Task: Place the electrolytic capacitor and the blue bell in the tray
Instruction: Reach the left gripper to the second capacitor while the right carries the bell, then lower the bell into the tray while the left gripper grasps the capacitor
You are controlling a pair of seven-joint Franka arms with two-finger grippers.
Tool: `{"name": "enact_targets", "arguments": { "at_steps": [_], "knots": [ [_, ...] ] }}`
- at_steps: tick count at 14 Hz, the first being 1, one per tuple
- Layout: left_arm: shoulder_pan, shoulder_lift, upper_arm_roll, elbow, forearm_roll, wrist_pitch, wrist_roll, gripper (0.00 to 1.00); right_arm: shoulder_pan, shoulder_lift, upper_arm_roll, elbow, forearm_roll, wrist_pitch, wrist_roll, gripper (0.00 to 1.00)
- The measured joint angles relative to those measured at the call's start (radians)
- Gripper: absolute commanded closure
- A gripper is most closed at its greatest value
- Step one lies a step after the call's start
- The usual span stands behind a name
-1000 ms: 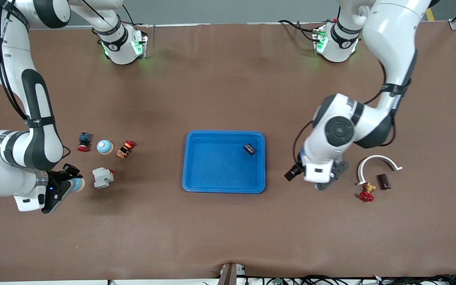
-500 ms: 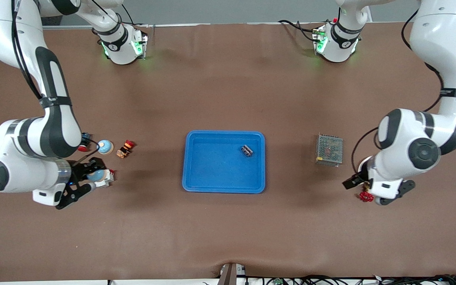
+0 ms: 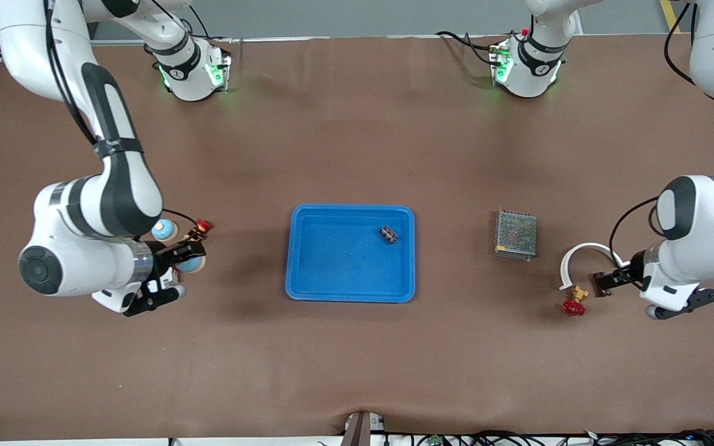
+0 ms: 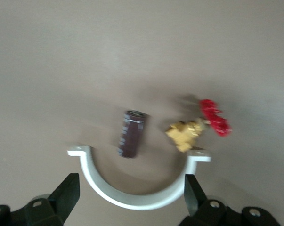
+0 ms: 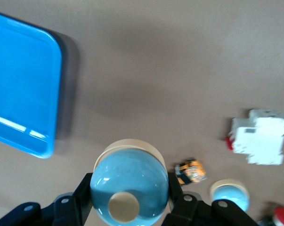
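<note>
Brown matte desk (image 3: 344, 142), both arm bases along its top edge. The shallow bright-blue plastic tray with a raised rim (image 3: 350, 296) sits in the middle, and the small dark cylindrical capacitor (image 3: 388, 234) lies inside it, up by the corner toward the left arm's end, same spot as half a second ago.

The right end effector (image 3: 185, 259) is clamped on the round light-blue bell with a cream base (image 5: 129, 186), fingers (image 5: 83, 194) snug on both sides. It hangs over the desk toward the right arm's end, and since the earlier frame it has shifted toward the tray, now over the white boxy plastic switch module (image 3: 168, 280). A second light-blue dome bell (image 3: 163, 230) and an orange-and-red push button (image 3: 198, 231) sit on the desk just beside it.

The left end effector (image 3: 612, 280) has swung out toward the left arm's end; it's spread wide and holding nothing, over the dark brown cylinder (image 4: 132, 133), which lies just outside the open side of the white plastic half-ring clamp (image 4: 137, 193). The brass valve with a red handwheel (image 3: 574, 302) is just beside the clamp. The grey metal mesh box (image 3: 516, 234) sits between the tray and the clamp.
</note>
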Motion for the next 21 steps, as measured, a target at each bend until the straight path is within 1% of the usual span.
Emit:
{"name": "enact_targets", "arguments": {
  "at_steps": [1,2,5,7,9,10,13,16,17,18,19,21],
  "knots": [
    [0.015,0.012,0.000,0.000,0.003,0.014,0.016,0.11,0.028,-0.005,0.001,0.001,0.000,0.001,0.070,0.60],
    [0.023,0.026,0.000,0.000,0.008,0.031,0.024,0.15,0.060,-0.013,0.001,0.001,0.000,0.003,0.141,0.58],
    [0.031,0.069,0.000,0.000,0.051,0.078,0.028,0.15,0.170,-0.029,0.001,0.000,0.000,0.034,0.362,0.58],
    [0.036,0.094,0.000,0.000,0.052,0.117,0.028,0.18,0.245,-0.030,0.001,-0.011,0.000,0.096,0.492,0.59],
    [0.038,0.111,0.000,0.000,0.052,0.136,0.028,0.24,0.315,-0.030,0.000,-0.045,-0.003,0.181,0.606,0.59],
    [0.038,0.118,0.000,0.000,0.052,0.141,0.028,0.25,0.345,-0.029,-0.001,-0.070,-0.012,0.229,0.646,0.59],
    [0.048,0.139,0.000,-0.001,0.052,0.153,0.028,0.30,0.416,-0.029,-0.002,-0.154,-0.082,0.363,0.754,0.59],
    [0.054,0.160,0.000,-0.002,0.052,0.166,0.028,0.32,0.452,-0.029,-0.003,-0.225,-0.110,0.454,0.785,0.59],
    [0.054,0.164,-0.001,-0.003,0.052,0.167,0.028,0.35,0.457,-0.029,-0.004,-0.245,-0.126,0.478,0.789,0.59],
    [0.054,0.166,-0.001,-0.003,0.052,0.168,0.028,0.40,0.460,-0.029,-0.004,-0.267,-0.131,0.503,0.791,0.59],
    [0.054,0.169,-0.002,-0.003,0.052,0.168,0.028,0.50,0.462,-0.029,-0.004,-0.288,-0.133,0.529,0.793,0.59],
    [0.054,0.175,-0.003,-0.004,0.052,0.169,0.028,0.75,0.471,-0.028,-0.004,-0.326,-0.136,0.583,0.803,0.59]
  ]
}}
